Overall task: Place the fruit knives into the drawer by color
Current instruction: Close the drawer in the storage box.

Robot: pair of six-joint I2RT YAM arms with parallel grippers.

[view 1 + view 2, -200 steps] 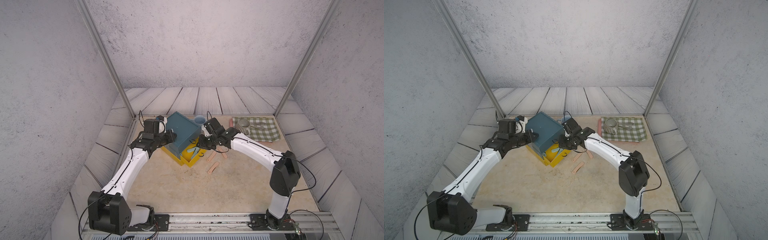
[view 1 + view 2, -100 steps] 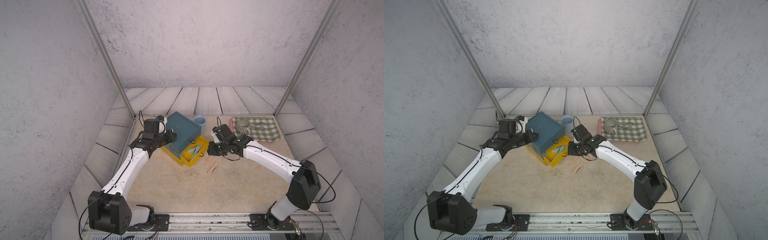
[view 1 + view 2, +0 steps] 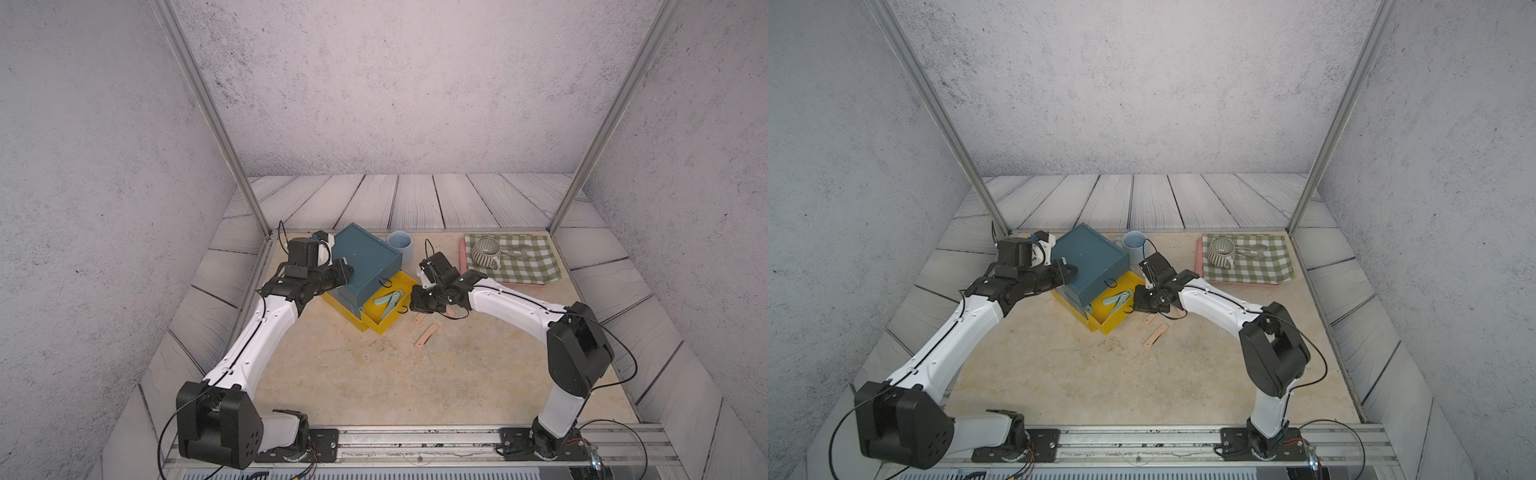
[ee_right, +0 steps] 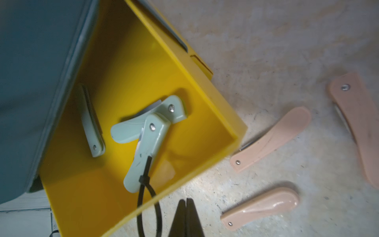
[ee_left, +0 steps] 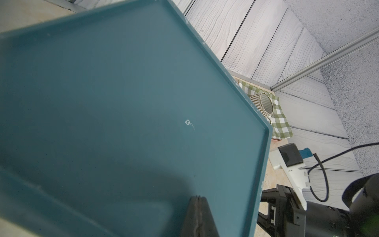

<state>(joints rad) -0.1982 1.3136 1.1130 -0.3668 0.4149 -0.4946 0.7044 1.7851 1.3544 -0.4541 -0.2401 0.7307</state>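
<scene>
Right gripper point(image 4: 186, 215) closed, empty, at rim of open yellow drawer point(image 4: 205, 106). Three mint knives point(image 4: 147, 143) inside, just ahead. Three peach knives point(image 4: 270, 139) on counter point(image 4: 266, 51) beside it, unsorted. Left gripper point(image 5: 198, 213) closed, against chest point(image 5: 123, 102) top. Olive knives unseen.

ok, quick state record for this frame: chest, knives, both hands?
chest: teal top, one yellow drawer pulled open
in drawer: three mint knives
pink knives: three, on the table beside the drawer
other colours: none in view
left hand: shut, at the chest's teal top, contact unclear
right hand: shut, empty, by the drawer's front wall
</scene>
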